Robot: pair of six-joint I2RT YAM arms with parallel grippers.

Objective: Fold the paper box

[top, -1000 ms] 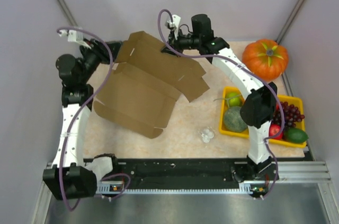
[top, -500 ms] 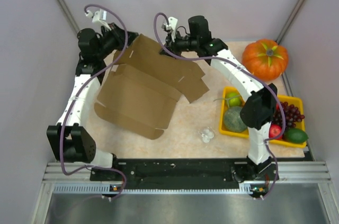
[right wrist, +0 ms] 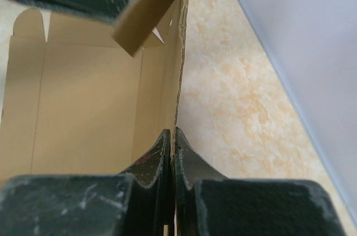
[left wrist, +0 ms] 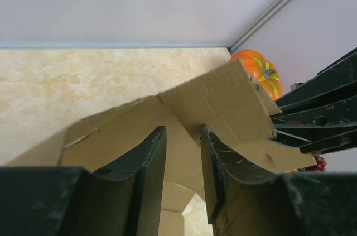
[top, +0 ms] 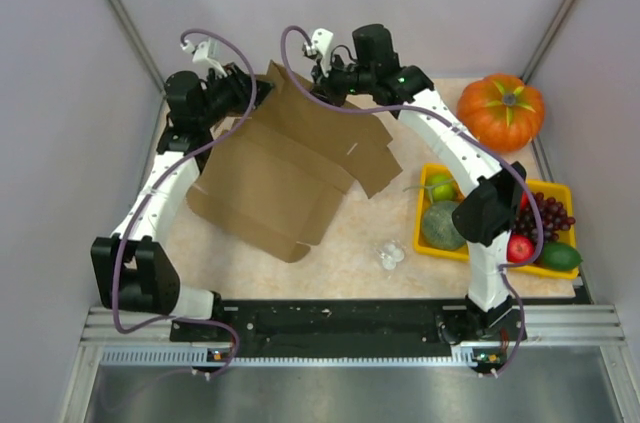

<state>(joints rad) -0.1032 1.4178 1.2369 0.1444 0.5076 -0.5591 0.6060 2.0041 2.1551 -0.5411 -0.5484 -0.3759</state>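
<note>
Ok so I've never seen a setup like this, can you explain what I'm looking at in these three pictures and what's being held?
These are two robot arms bolted at a table's near edge. The wide picture looks down from above; the other two come from a camera on each wrist. On the table are an unfolded brown paper box, partly lifted, a pumpkin, a yellow tray of fruit and a small clear object. The right gripper is shut on the box's edge. The left gripper is open at a raised flap, not clearly gripping it.
</note>
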